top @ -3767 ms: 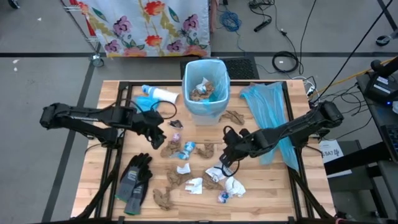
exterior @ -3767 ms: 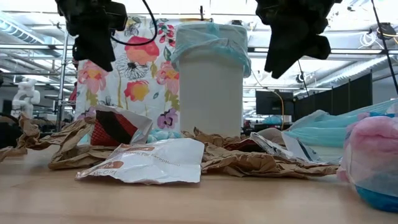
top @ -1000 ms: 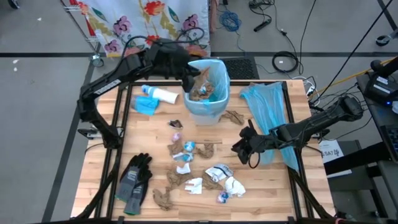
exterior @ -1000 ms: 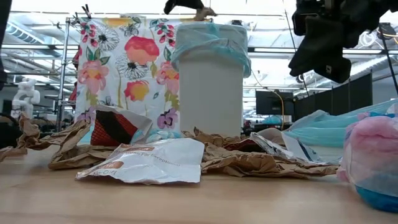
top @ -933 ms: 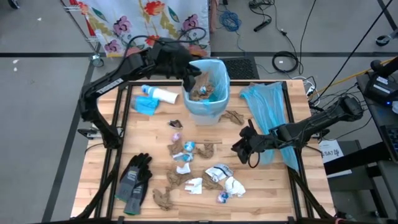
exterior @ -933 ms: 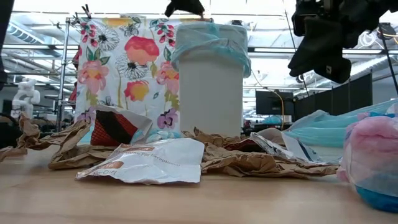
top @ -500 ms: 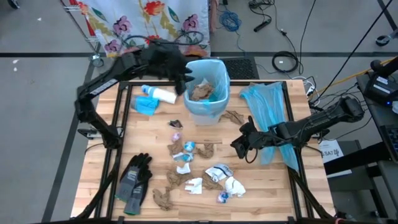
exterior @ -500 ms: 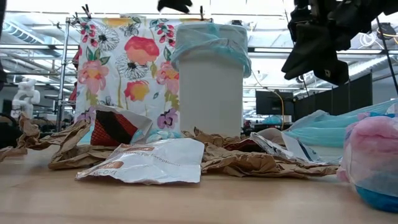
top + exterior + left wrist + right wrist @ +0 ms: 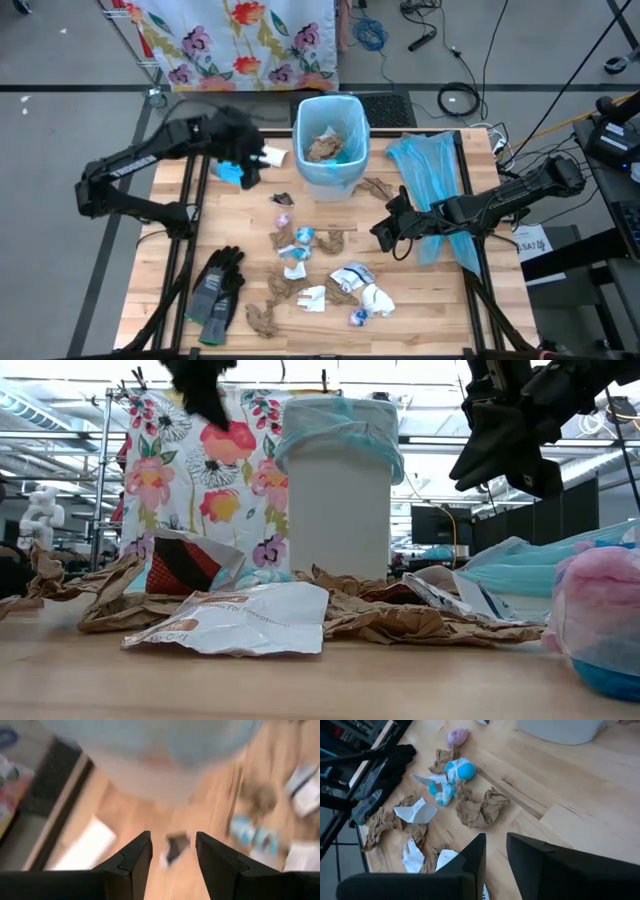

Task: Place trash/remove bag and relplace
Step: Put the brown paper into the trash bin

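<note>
Bin [image 9: 331, 146]: some wads inside.
Counter [image 9: 440, 320]: trash [image 9: 322, 270] scattered, bag [image 9: 437, 190] unswapped.
Left tool [image 9: 243, 158]: apart, empty.
Right tool [image 9: 384, 233]: slightly apart, empty.

The left gripper [image 9: 247, 160] has let its paper drop into the bin [image 9: 331, 146] and swung away empty.

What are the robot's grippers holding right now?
Nothing. The left gripper is open and empty beside the bin. The right gripper hangs over the trash, its narrow gap empty.
</note>
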Controlling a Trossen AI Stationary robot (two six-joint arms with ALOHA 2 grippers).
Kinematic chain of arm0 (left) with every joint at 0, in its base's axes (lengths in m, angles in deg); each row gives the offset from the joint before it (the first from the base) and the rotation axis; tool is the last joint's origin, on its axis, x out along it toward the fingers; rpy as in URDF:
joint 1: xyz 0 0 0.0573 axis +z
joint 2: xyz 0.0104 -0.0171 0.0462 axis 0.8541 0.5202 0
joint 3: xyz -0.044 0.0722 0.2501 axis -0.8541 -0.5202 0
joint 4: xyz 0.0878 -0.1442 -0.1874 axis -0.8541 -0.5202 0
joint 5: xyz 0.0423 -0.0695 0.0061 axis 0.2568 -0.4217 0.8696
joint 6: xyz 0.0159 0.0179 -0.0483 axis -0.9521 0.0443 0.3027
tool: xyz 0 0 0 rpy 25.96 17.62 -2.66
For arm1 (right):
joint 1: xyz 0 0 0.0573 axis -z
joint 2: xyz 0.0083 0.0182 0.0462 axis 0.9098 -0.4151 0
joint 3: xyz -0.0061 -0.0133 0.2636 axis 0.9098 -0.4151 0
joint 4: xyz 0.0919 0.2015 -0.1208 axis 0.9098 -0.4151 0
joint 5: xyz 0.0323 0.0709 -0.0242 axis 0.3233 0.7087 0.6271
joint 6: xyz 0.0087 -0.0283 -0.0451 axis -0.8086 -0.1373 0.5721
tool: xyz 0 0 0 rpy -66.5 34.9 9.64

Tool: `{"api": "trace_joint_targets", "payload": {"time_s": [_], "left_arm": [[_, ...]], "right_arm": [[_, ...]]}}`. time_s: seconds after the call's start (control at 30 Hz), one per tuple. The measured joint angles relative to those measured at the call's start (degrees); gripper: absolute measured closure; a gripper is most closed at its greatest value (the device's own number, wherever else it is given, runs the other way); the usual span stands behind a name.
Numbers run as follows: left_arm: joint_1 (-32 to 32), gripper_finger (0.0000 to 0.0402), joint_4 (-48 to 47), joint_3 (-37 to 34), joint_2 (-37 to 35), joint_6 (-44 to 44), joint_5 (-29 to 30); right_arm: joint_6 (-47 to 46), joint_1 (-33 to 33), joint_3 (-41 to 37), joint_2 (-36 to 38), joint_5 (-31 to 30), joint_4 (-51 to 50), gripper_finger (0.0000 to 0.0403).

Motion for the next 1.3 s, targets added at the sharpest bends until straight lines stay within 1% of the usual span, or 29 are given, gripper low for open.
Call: {"api": "trace_joint_targets", "payload": {"time_s": [0.07, 0.2, 0.33, 0.43, 0.57, 0.63, 0.73, 0.83, 0.9, 1.03, 1.23, 1.3], "left_arm": [[0.0, 0.0245, 1.5, -5.1, 0.0, -1.3, -0.1], [0.1, 0.0245, 9.0, -14.4, 0.2, -6.5, -0.7], [-0.1, 0.0245, 16.9, -21.5, 0.2, -16.5, -0.7], [-0.1, 0.0245, 22.7, -25.4, 0.5, -20.7, -0.7], [-0.1, 0.0245, 25.9, -27.6, 1.4, -23.2, -0.6], [-0.1, 0.0245, 26.2, -27.8, 2.1, -23.0, -0.6], [-0.1, 0.0245, 24.8, -27.9, 3.8, -18.9, -0.8], [0.0, 0.0245, 24.9, -29.1, 4.4, -14.3, -3.5], [0.0, 0.0245, 27.0, -31.7, 3.9, -11.5, -4.9], [0.0, 0.0245, 31.4, -36.5, 3.3, -7.5, -5.0], [0.0, 0.0245, 33.7, -37.0, 3.2, -0.2, -5.1], [0.0, 0.0245, 34.8, -36.9, 3.2, 1.1, -5.2]], "right_arm": [[-0.5, 0.0, 0.0, 0.0, 0.0, 0.0, 0.0335], [-1.5, 0.0, 0.0, 0.0, 0.0, 0.4, 0.0335], [-1.6, 0.0, 0.0, 0.0, 0.0, 0.9, 0.0335], [-1.7, 0.0, 0.0, 0.0, 0.0, 0.9, 0.0335], [-3.3, 0.0, 0.0, 0.0, 0.0, 0.8, 0.0335], [-4.3, 0.0, 0.0, 0.0, 0.0, 0.8, 0.0335], [-4.6, -0.1, 0.0, 0.0, 0.0, 0.7, 0.0335], [-4.6, -0.1, 0.0, 0.0, 0.0, 0.7, 0.0335], [-4.7, -0.1, 0.0, 0.0, 0.0, 0.7, 0.0335], [-4.8, -0.1, 0.0, 0.0, 0.0, 0.5, 0.0335], [-4.8, -0.1, 0.0, 0.0, -0.2, 0.5, 0.0335], [-4.8, -0.1, 0.0, 0.0, -1.2, 0.5, 0.0335]]}}
